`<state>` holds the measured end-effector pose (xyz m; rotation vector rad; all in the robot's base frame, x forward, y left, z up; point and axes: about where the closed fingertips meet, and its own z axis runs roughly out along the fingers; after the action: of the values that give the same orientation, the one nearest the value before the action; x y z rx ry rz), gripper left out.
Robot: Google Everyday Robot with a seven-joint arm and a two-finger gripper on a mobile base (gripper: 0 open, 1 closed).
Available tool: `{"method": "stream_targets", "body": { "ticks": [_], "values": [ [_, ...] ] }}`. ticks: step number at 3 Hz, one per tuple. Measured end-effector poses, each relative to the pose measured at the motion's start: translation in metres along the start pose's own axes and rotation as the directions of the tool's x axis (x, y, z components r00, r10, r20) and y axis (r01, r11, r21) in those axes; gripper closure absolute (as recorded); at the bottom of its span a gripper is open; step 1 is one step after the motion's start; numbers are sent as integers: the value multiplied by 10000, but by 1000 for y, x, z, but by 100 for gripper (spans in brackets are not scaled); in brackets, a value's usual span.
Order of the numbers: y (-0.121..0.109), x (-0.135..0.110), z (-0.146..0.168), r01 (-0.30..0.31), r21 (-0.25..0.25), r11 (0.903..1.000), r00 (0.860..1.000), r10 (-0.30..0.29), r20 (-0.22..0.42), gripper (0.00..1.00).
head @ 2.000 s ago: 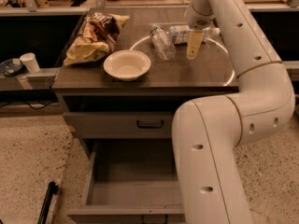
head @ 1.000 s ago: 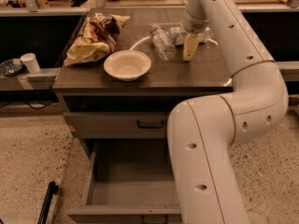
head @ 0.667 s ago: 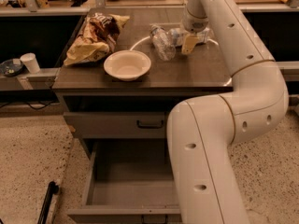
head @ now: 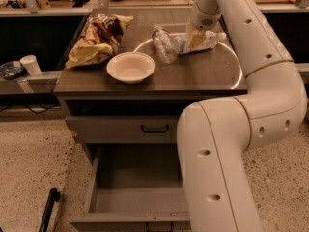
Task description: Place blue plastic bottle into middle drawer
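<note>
Leftward and lower is where the gripper (head: 195, 38) has gone over the last two seconds, tilting from near upright onto the bottle (head: 211, 40). The bottle lies on its side at the back right of the top (head: 203, 76), cap to the right. Whether the gripper has closed on it or only rests against it cannot be told.

Biggest hazard, I judge, is the arm (head: 251, 110) itself. Its thick lower link stands in front of the drawer (head: 135, 178) and hides that drawer's right side, so only the left and middle of the floor lie open for a drop. A straight descent would have to clear the top's front edge and the shut upper drawer (head: 116, 128), and either could knock the load loose.

On the top, free room lies to the right and front right. The bag (head: 96, 37) fills the back left, well apart. The bowl (head: 131, 66) sits near the front edge, on a direct line toward the drawer, and a low sweep could push it off. The ribbed bottle (head: 164, 46) lies just beside the gripper's left, and a nudge may roll it. The bottle's round, smooth wall could slip from a shallow hold.
</note>
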<state>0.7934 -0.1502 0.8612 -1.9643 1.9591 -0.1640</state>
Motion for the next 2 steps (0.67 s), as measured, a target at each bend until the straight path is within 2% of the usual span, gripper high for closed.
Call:
{"method": "stream_targets", "body": {
  "ticks": [2],
  "values": [
    [0, -4, -4, 22, 9, 10000, 10000, -22, 40, 20]
  ]
}}
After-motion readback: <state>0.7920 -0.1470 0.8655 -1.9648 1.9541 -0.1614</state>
